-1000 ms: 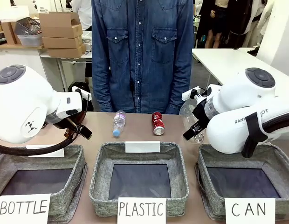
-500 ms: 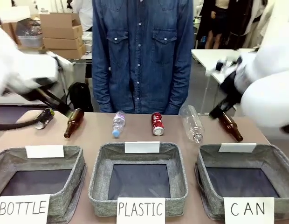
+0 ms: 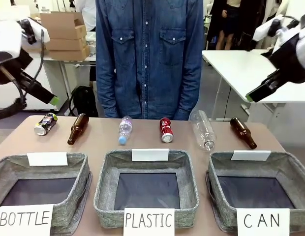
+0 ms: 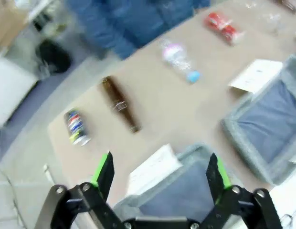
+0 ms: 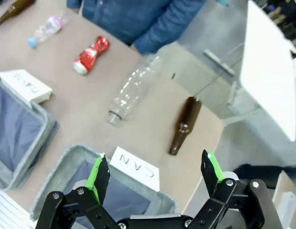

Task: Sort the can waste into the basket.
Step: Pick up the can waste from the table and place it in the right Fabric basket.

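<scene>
The dented red can lies at the far middle of the table, in front of the person. The dark can lies on its side at the far left. Grey and empty, the basket signed "CAN" stands at the near right. My left gripper hangs high at the left, open, well above the dark can. Raised at the upper right, my right gripper is open with nothing in it, above the CAN basket. The red can lies farther off across the table from it.
Brown glass bottles lie at the far left and far right. A small plastic bottle and a large clear one lie beside the red can. Baskets signed "BOTTLE" and "PLASTIC" stand near. A person stands behind the table.
Both arms have lifted up and swung outward from low over the table, so the dark can, the bottles and the baskets now show in full.
</scene>
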Robot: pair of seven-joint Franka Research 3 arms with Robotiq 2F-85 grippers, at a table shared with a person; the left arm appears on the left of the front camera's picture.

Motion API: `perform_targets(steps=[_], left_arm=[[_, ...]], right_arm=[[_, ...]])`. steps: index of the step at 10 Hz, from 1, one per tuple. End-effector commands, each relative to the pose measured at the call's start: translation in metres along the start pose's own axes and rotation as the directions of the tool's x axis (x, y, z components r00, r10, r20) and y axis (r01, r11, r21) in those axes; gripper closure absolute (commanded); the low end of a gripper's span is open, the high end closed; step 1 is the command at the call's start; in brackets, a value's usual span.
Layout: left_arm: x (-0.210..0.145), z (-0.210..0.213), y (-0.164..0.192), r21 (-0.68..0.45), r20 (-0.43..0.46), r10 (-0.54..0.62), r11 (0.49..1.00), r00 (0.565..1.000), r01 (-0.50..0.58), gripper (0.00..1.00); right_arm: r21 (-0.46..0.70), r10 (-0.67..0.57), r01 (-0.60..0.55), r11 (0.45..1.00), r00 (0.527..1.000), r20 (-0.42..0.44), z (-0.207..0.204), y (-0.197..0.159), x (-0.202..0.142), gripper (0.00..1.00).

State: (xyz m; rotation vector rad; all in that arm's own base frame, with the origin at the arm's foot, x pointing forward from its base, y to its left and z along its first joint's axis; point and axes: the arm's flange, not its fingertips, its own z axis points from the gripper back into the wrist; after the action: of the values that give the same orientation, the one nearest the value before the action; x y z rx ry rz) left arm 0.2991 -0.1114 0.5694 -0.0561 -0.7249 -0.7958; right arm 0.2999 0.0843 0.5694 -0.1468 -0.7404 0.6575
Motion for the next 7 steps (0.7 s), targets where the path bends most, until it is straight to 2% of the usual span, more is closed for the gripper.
perform_targets(steps=[1, 2, 3, 4, 5, 6, 7], left_arm=[[-0.007, -0.023, 0.010, -0.681, 0.134, -0.002, 0.726, 0.991, 0.094, 0.00], [-0.025, -0.019, 0.029, -0.839, 0.163, 0.187, 0.542, 0.969, 0.036, 0.00], [-0.055, -0.023, 0.055, -0.922, 0.108, 0.427, 0.380, 0.898, -0.069, 0.00], [-0.082, -0.031, 0.072, -0.957, 0.049, 0.597, 0.257, 0.801, -0.133, 0.00], [-0.105, -0.033, 0.084, -0.970, 0.035, 0.710, 0.195, 0.703, -0.149, 0.00], [-0.129, -0.027, 0.097, -0.973, 0.074, 0.794, 0.189, 0.604, -0.130, 0.00], [-0.155, -0.019, 0.109, -0.969, 0.114, 0.849, 0.210, 0.516, -0.132, 0.00]], right_arm=[[0.246, -0.123, 0.121, 0.962, 0.992, -0.007, -0.016, -0.003, -0.014, 0.00], [0.453, -0.353, 0.328, 0.829, 0.935, -0.032, -0.013, -0.024, -0.041, 0.00], [0.380, -0.639, 0.723, 0.576, 0.689, -0.341, -0.015, -0.050, -0.068, 0.00], [0.528, -0.725, 0.782, 0.332, 0.570, -0.388, -0.010, -0.070, -0.100, 0.00], [0.513, -0.795, 0.843, 0.162, 0.419, -0.439, -0.005, -0.088, -0.125, 0.00], [0.519, -0.821, 0.854, 0.030, 0.317, -0.475, 0.000, -0.107, -0.151, 0.00], [0.542, -0.841, 0.838, -0.063, 0.248, -0.481, 0.004, -0.121, -0.172, 0.00]])
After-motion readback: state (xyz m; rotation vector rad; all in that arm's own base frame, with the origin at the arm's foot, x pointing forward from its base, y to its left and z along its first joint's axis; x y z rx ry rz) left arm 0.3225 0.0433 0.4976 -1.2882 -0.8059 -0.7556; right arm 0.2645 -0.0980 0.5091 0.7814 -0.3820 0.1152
